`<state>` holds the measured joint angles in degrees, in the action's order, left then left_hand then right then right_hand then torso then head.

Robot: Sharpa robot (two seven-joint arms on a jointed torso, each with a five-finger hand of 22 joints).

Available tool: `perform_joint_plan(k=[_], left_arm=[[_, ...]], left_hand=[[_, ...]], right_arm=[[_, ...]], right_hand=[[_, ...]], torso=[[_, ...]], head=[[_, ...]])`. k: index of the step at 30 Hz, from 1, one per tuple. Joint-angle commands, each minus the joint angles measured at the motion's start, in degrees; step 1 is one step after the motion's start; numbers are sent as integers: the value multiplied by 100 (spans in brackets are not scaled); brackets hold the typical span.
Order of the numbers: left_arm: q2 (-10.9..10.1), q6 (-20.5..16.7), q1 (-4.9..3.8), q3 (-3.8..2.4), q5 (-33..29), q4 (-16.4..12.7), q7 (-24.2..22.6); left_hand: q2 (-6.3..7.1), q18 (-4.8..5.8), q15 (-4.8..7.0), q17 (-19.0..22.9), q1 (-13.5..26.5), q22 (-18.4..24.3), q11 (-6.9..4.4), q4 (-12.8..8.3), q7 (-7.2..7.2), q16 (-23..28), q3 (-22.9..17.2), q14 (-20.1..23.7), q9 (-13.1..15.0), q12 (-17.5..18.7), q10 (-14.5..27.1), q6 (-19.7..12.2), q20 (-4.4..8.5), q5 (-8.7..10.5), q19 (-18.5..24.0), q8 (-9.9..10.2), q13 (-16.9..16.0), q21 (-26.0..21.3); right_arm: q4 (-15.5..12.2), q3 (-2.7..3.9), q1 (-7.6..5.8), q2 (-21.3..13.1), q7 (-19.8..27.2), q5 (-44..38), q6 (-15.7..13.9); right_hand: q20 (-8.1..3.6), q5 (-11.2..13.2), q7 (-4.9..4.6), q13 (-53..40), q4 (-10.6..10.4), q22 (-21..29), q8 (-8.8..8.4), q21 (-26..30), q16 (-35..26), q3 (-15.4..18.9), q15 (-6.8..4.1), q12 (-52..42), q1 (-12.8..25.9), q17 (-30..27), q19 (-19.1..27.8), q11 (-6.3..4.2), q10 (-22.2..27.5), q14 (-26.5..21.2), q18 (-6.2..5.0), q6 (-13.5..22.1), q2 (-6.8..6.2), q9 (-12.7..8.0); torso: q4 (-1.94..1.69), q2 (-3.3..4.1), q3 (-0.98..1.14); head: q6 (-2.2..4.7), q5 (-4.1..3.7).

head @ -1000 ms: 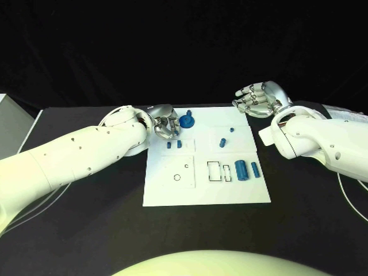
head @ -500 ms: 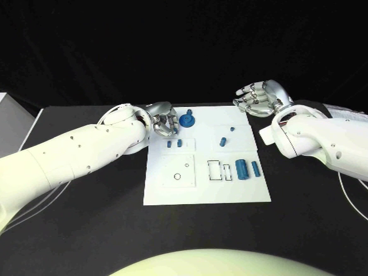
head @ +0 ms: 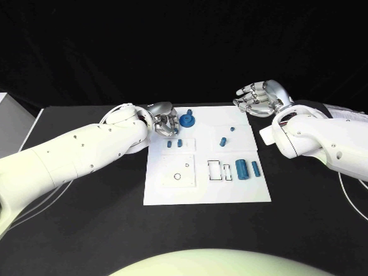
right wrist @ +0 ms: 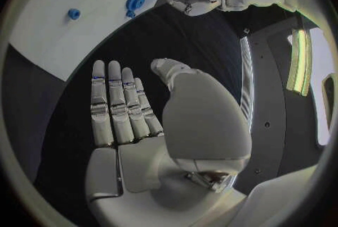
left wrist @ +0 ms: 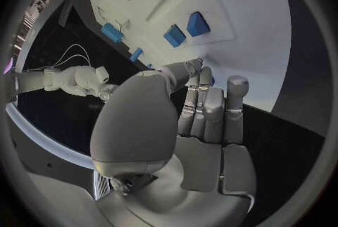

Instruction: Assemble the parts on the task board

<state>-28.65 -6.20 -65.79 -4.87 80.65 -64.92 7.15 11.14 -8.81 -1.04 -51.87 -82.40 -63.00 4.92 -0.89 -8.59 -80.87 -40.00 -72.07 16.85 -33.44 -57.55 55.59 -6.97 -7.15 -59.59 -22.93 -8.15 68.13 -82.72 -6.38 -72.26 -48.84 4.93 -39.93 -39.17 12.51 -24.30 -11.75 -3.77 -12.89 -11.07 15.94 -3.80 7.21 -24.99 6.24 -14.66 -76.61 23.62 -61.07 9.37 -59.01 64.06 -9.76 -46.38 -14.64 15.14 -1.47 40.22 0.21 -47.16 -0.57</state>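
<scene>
Left hand [head: 164,122], fingers curled, seemingly holding a small blue part, hovers at the board's [head: 206,192] far-left corner beside the gear [head: 187,121]; right hand [head: 259,99], flat and empty, waits beyond its far-right corner.

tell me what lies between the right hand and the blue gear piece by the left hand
In the head view, only bare white task board separates the right hand from the blue gear piece.

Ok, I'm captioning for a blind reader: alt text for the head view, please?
A white task board on a black table carries small blue parts. The left hand sits at its far-left corner beside a blue gear-like part; the right hand hovers open off its far-right corner.
</scene>
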Motion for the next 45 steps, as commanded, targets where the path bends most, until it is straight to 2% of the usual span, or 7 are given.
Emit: perform_joint_plan(k=[1, 11, 21, 26, 45], left_arm=[[29, 121, -1, -4, 40, 23, 16], [80, 187, -1, -1, 44, 77, 30], [95, 273, -1, 2, 48, 108, 84], [103, 311, -1, 5, 51, 129, 106], [77, 337, 1, 7, 52, 50, 115]], left_hand=[[-47, 32, -3, 5, 8, -1, -8, -33, -7, -24, -5, -21, 5, -22, -31, 46, 11, -19, -42, -12, -4, 10], [-47, 32, -3, 5, 8, -1, -8, -33, -7, -24, -5, -21, 5, -22, -31, 46, 11, -19, -42, -12, -4, 10], [-47, 32, -3, 16, 5, -1, -7, -46, -7, -21, -4, -17, 7, -10, -31, 46, 11, -20, -41, 3, -3, 11], [-48, 40, -3, -8, 4, -26, -7, -47, -7, -27, -4, -28, 6, -8, -31, 45, 11, -21, -69, 5, -2, 32], [-61, 43, -3, -35, -10, -40, -7, -65, -6, -34, -12, -40, 10, -1, -39, 54, 12, -26, -81, 18, -4, 45]], right_arm=[[-14, 2, 2, -5, 75, -30, 60], [-19, 2, 2, -11, 79, -30, 61], [-21, 2, 2, -15, 78, -30, 59], [-19, 2, 2, -15, 79, -30, 59], [-14, 2, 2, -13, 81, -30, 58]], right_hand=[[14, -28, -173, 6, 20, 6, 19, -12, -30, -25, 21, -19, 12, -5, 18, 14, 7, 36, -78, 35, 13, -6], [14, -28, -173, 6, 20, 6, 19, -12, -30, -25, 21, -19, 12, -5, 18, 14, 7, 36, -78, 35, 13, -6], [14, -30, -173, 7, 27, 35, 22, -13, -40, -35, 21, -22, 17, -20, 13, 15, 11, 43, -78, 36, 13, -8], [14, -30, -173, 7, 27, 35, 22, -13, -40, -35, 21, -22, 17, -20, 13, 15, 11, 43, -78, 36, 13, -8], [14, -30, -173, 7, 27, 35, 22, -13, -40, -35, 21, -22, 17, -20, 13, 15, 11, 43, -78, 36, 13, -8]], torso=[[-3, 1, 0], [7, 7, -3], [-4, 0, -7], [5, 2, -3], [-1, 1, -6]], head=[[-9, 0], [-18, -1], [-27, -12], [-33, -7], [-43, -15]])
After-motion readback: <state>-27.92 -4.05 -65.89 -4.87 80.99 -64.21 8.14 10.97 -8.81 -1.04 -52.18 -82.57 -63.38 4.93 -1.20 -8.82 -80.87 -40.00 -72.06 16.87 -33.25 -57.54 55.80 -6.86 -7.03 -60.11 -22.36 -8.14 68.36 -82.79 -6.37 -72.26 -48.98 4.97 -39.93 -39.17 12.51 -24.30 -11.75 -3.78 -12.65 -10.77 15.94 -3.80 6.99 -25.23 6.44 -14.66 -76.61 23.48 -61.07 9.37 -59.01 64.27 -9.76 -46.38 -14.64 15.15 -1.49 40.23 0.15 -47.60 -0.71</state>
